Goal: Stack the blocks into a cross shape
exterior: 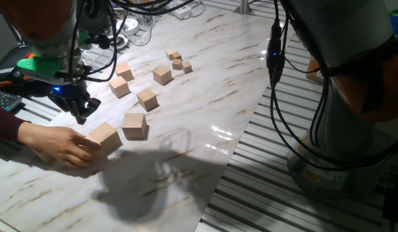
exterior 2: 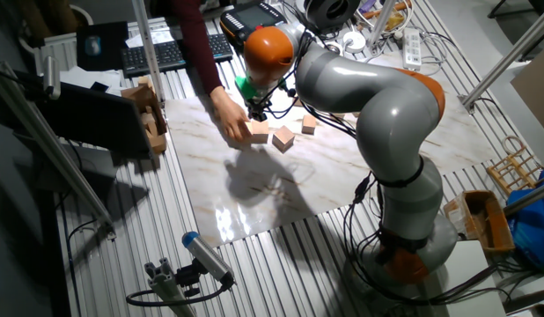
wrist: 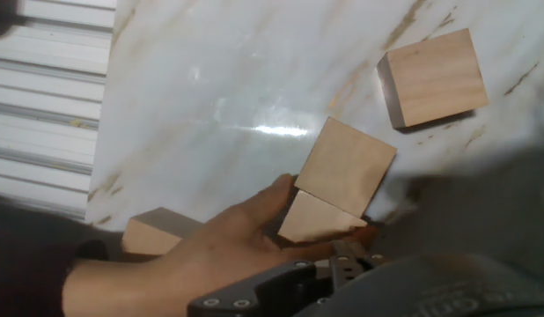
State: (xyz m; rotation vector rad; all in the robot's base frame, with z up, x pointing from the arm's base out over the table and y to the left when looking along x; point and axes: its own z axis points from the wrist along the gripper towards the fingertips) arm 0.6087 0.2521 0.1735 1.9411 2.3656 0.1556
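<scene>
Several plain tan wooden blocks lie on the marble board. A person's hand (exterior: 57, 145) holds one large block (exterior: 104, 136) at the near left; it also shows in the hand view (wrist: 345, 167). A second large block (exterior: 134, 125) stands just right of it and appears in the hand view (wrist: 430, 77) too. Two more blocks (exterior: 147, 100) (exterior: 120, 87) sit farther back. My gripper (exterior: 80, 111) hangs empty above the board, just behind the hand, with its fingers apart. In the other fixed view my gripper (exterior 2: 257, 110) is above the hand (exterior 2: 230, 119) and blocks (exterior 2: 283, 139).
Smaller cubes (exterior: 162, 76) (exterior: 124, 71) and tiny cubes (exterior: 178, 62) sit at the back of the board (exterior: 186, 161). Another block (wrist: 153, 233) lies under the person's wrist. Cables (exterior: 276, 77) hang at the right; a keyboard (exterior: 2, 100) lies at the left.
</scene>
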